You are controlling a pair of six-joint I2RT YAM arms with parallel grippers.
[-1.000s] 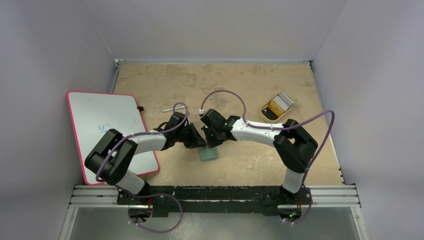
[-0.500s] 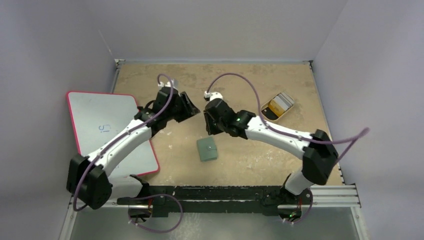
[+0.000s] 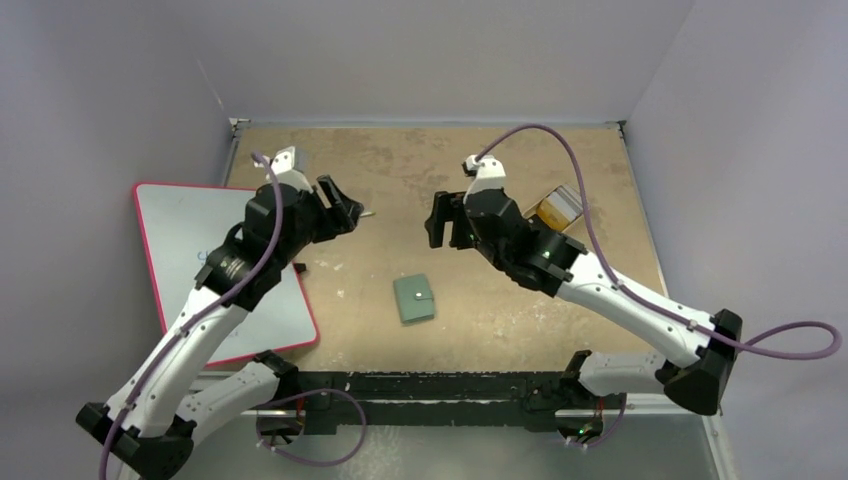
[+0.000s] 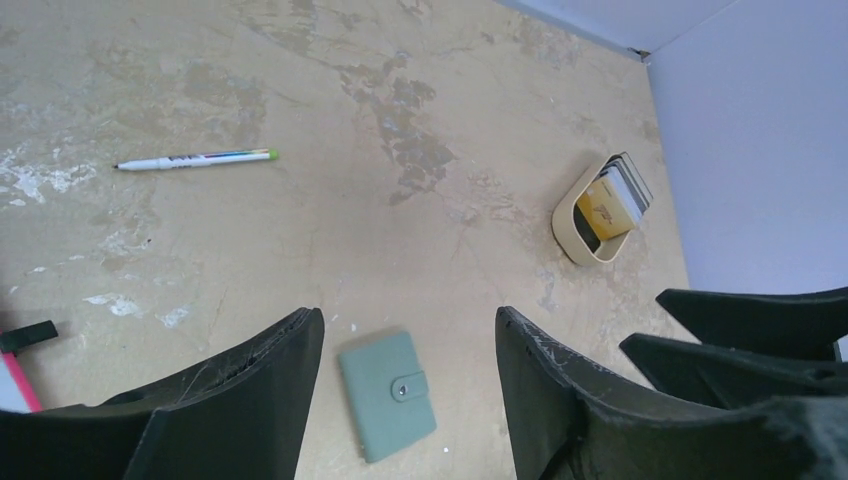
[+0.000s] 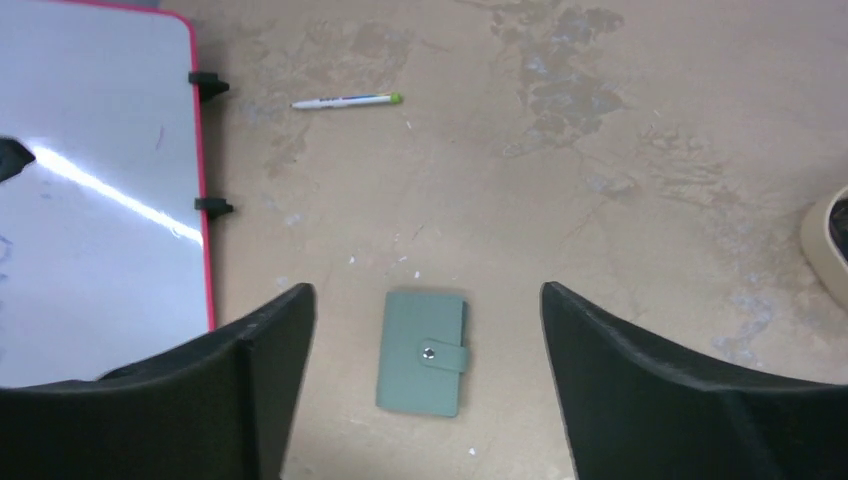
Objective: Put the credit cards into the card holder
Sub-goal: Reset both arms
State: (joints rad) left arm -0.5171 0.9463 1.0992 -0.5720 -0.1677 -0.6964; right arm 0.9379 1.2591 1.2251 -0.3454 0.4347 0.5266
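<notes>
Looking through both wrist cameras, I see the card holder (image 5: 422, 352) lying shut and snapped, flat on the desk (image 3: 480, 160), with nothing touching it. My left hand (image 4: 405, 318) and right hand (image 5: 427, 292) hang over the desk, well clear of it, fingers spread wide and empty. The credit cards (image 4: 618, 192) sit in a tan tray (image 4: 566, 222) toward the far right. A pen (image 4: 195, 158) lies near the pink-rimmed whiteboard (image 3: 210, 250).

A red-edged whiteboard (image 3: 185, 235) lies across the worktop's (image 3: 400, 160) left edge. A white pen (image 4: 195, 158) lies near it, and a tan tray (image 4: 568, 218) sits toward the right edge.
</notes>
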